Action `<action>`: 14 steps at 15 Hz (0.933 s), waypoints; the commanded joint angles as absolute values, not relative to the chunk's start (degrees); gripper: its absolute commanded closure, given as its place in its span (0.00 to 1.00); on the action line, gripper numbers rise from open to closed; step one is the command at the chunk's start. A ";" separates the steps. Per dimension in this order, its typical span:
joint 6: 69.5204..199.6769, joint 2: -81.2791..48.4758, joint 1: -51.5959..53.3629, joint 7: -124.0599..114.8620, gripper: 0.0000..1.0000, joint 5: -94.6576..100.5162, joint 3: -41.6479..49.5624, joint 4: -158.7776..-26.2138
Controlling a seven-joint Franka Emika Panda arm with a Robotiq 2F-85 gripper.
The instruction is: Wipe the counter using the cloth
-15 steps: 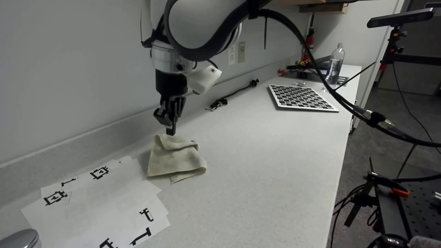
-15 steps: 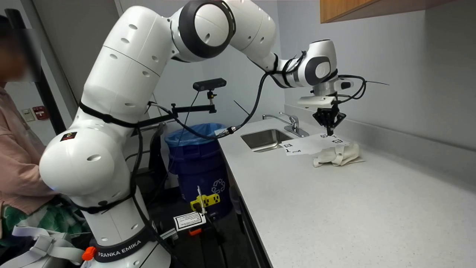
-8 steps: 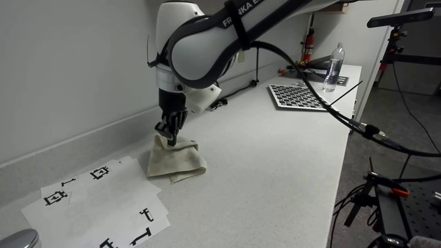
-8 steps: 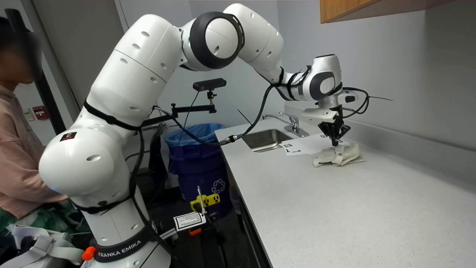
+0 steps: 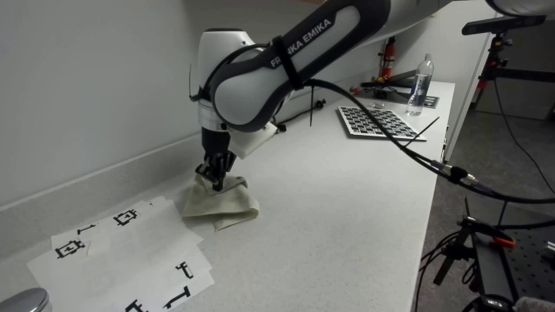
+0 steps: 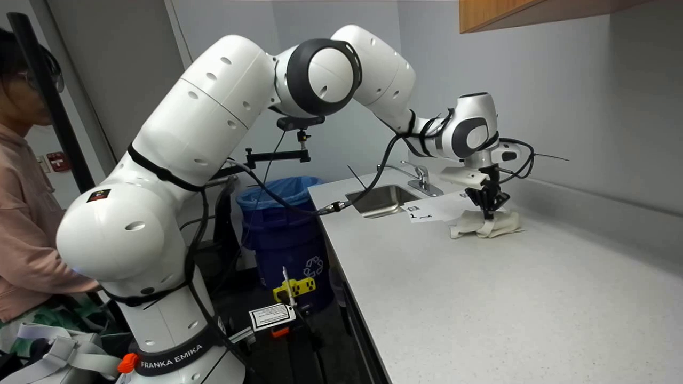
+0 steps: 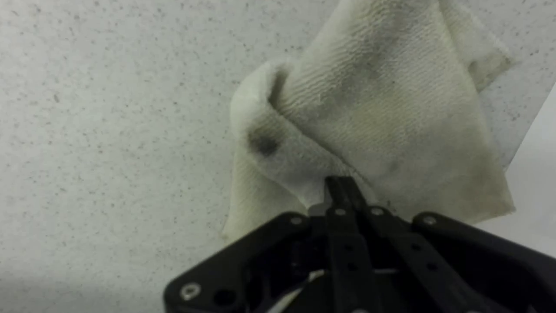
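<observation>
The beige cloth (image 5: 230, 206) lies crumpled in folds on the white counter (image 5: 329, 216), near the backsplash, in both exterior views. My gripper (image 5: 217, 189) points down onto its top, fingertips touching the fabric. In the wrist view the cloth (image 7: 399, 117) spreads ahead of the black gripper (image 7: 341, 179), whose two fingertips are together. They rest against a fold, and no fabric can be seen pinched between them. From farther off, the gripper (image 6: 489, 217) appears pressed into the top of the cloth (image 6: 504, 226).
White paper sheets (image 5: 125, 260) with black marks lie beside the cloth. Farther along are a checkered board (image 5: 357, 125) and a plastic bottle (image 5: 418, 93). A sink (image 6: 381, 201) with a faucet (image 6: 422, 181) is set into the counter. A backsplash (image 5: 108, 186) runs along the wall.
The arm has come down, bringing the shut gripper from just above the cloth onto it. The cloth's top has sunk and flattened slightly beneath the fingertips.
</observation>
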State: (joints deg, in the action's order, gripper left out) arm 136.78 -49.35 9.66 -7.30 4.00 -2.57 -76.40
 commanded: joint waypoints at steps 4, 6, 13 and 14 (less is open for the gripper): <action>138.05 -51.82 9.64 -11.25 1.00 1.02 -2.63 -75.63; 139.03 -50.69 9.41 -11.76 1.00 0.20 -2.79 -78.41; 146.90 -44.33 9.50 -10.26 1.00 -0.50 -4.37 -93.51; 147.78 -43.18 9.30 -9.59 1.00 -0.70 -5.04 -96.04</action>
